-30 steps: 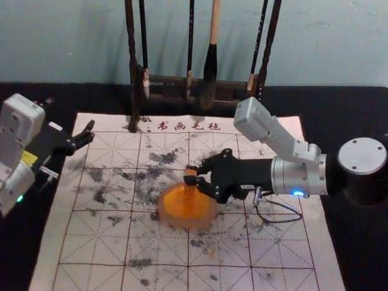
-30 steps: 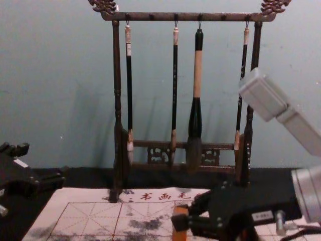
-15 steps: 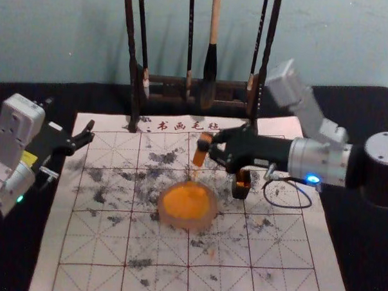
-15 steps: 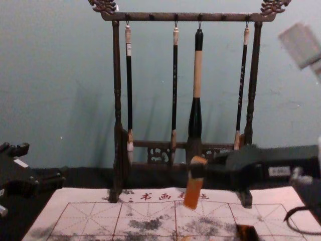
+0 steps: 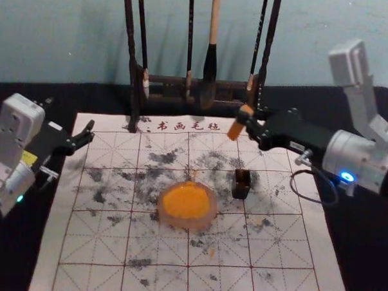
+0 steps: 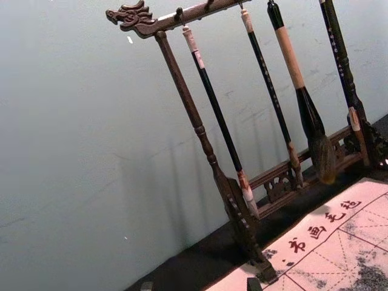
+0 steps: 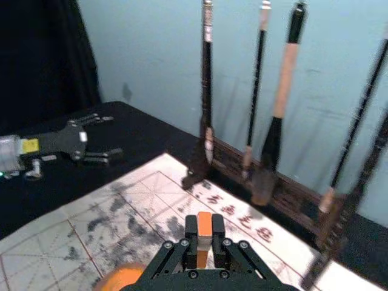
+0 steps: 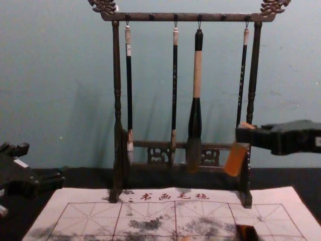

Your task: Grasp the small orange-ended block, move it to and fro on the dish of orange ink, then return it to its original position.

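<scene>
- The right gripper [image 5: 245, 116], black with hard-edged fingers, is narrowed onto the block, pinching it between its two tips above the far right part of the mat.
- The small rectangular block [image 5: 234, 130], smooth and orange-ended with a pale band around its middle, hangs tilted in that grip, lower end towards the left, raised off the mat.
- The round dish with a thick, frosted-looking rim [image 5: 209, 218] holds bright orange ink [image 5: 186, 202] and sits near the mat's middle.
- The small black open-topped container [image 5: 239, 192], upright and boxy with orange inside, stands near the dish, on its right.
- The pale, flat mat [image 5: 276, 252] has a printed red grid and rough dark smudges.
- The dark wooden rack [image 5: 134, 72], with turned posts and carved fretwork, bears long-handled brushes [image 5: 211, 62] behind the mat.
- The left gripper [image 5: 68, 118] is parked at the mat's far left edge, fingers spread wide, holding nothing.
</scene>
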Controlling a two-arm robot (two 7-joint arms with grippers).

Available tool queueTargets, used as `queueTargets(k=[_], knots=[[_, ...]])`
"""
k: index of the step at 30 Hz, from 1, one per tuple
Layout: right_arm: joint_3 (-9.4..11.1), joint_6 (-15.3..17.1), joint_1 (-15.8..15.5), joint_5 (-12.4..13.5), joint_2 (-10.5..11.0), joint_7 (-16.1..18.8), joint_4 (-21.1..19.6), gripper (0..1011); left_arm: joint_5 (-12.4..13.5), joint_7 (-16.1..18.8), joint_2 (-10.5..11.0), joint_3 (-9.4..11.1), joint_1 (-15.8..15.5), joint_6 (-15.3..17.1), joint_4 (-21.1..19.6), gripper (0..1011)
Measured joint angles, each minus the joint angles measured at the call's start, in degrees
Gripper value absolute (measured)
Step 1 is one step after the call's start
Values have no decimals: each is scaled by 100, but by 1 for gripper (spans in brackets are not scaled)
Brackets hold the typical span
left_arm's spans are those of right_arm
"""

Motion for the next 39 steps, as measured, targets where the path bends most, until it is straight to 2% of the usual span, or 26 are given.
queueTargets(k=[9, 18, 24, 39], knots=[[185, -38, -528, -88, 227, -289, -290, 124, 0, 0, 0, 0, 0, 0, 0, 1001], [251, -155, -906, -321, 227, -451, -368, 124, 0, 0, 0, 0, 0, 0, 0, 1001], [292, -195, -1028, -445, 145, -480, -367, 124, 0, 0, 0, 0, 0, 0, 0, 1001], [324, -131, -1068, -624, -42, -376, -273, 124, 0, 0, 0, 0, 0, 0, 0, 1001]])
